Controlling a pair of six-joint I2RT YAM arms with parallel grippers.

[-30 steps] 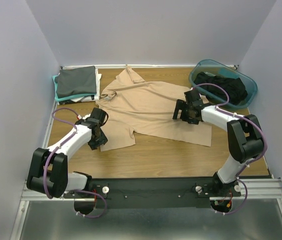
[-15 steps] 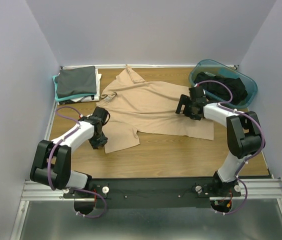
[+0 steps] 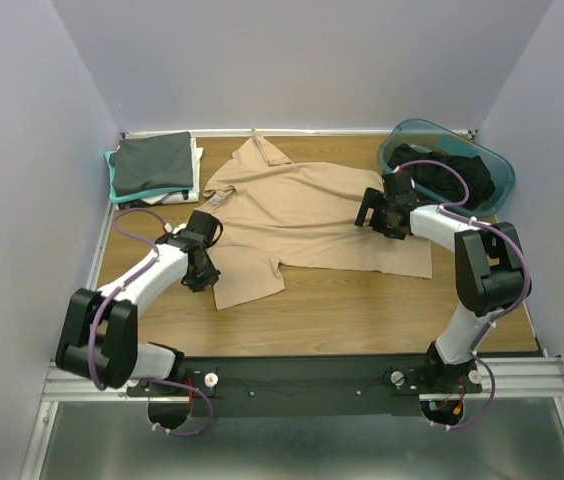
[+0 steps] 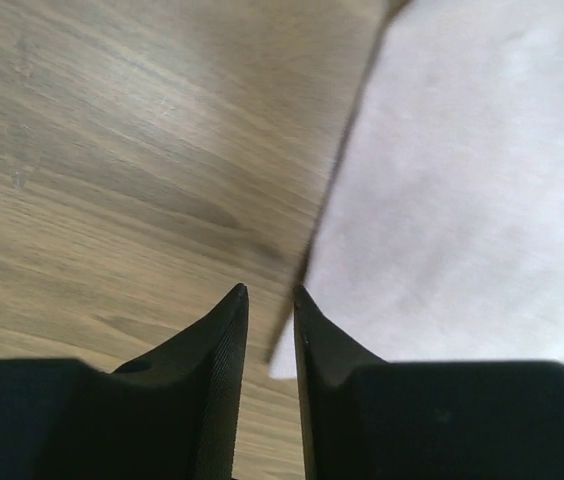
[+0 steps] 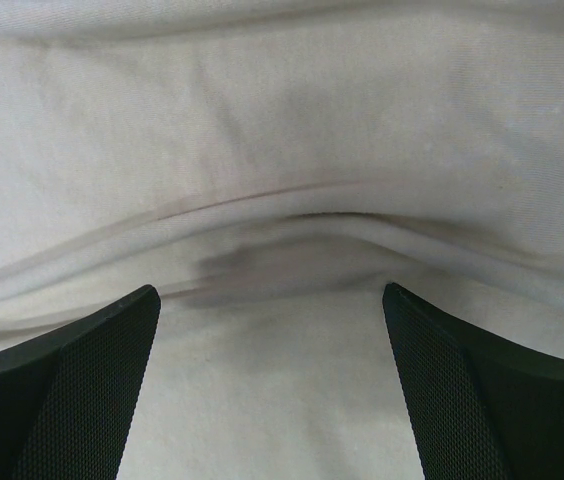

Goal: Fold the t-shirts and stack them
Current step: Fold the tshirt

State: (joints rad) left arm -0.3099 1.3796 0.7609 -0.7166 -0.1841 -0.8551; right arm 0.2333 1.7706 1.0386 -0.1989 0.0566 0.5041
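Shifted rightward since a second ago: tan shirt [image 3: 322, 215], spread at centre of table [image 3: 362, 310]. Its near left edge is at part-open left gripper [image 4: 267, 292]; right gripper [image 5: 267, 290], fingers released, straddles a ridge at its right side. Folded shirts [image 3: 152, 165] far left.

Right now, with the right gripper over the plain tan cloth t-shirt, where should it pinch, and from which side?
The raised wrinkle in the tan t-shirt, from straight above: elsewhere the cloth lies nearly flat. The wrinkle runs from finger to finger of the open right gripper, so turning the wrist to straddle it would probably bite better.
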